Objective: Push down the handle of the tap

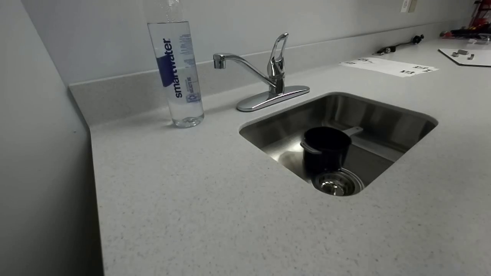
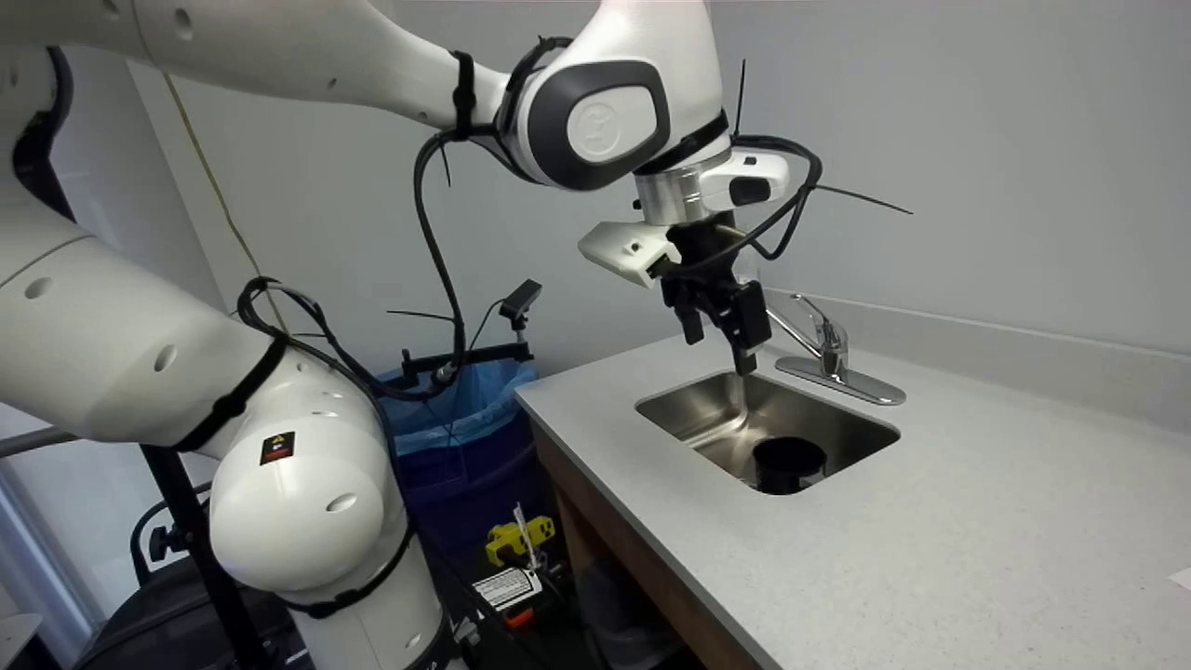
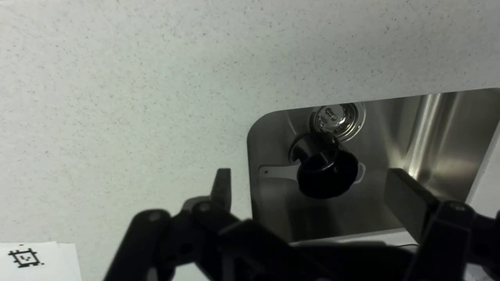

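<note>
We see glossy, polished chrome on the tap (image 1: 277,86) and its handle (image 1: 275,69), satiny metal across the sink (image 1: 293,122), smooth clear plastic in the bottle (image 1: 179,69), matt white paper sheets (image 1: 388,66).

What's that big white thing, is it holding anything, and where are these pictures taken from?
That's a robot arm. At its end is a gripper, like a black claw: it's open and holds nothing. Two pictures come from cameras outside the robot, in different places. The wrist picture looks down past the gripper's two black fingers. On the counter stand a shiny tap and a water bottle; papers with black marks lie farther along. A dark pot sits in the sink. The robot should push down the tap's handle, which points up.
</note>
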`<state>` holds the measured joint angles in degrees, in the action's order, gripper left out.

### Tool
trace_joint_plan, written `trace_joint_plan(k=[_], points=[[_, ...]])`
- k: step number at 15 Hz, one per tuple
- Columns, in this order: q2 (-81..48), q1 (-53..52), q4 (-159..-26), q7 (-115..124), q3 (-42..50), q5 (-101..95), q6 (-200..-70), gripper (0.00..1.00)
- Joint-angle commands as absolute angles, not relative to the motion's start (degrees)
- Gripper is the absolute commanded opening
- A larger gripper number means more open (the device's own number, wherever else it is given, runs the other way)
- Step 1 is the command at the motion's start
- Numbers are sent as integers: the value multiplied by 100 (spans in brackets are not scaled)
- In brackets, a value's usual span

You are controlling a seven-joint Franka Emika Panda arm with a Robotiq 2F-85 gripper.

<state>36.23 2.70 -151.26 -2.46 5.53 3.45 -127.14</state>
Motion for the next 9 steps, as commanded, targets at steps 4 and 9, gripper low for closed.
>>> trace_joint_plan(k=[4, 9], points=[[2224, -347, -14626, -280, 241, 923, -13975, 100], [1871, -384, -14431, -246, 150, 944, -14259, 100]])
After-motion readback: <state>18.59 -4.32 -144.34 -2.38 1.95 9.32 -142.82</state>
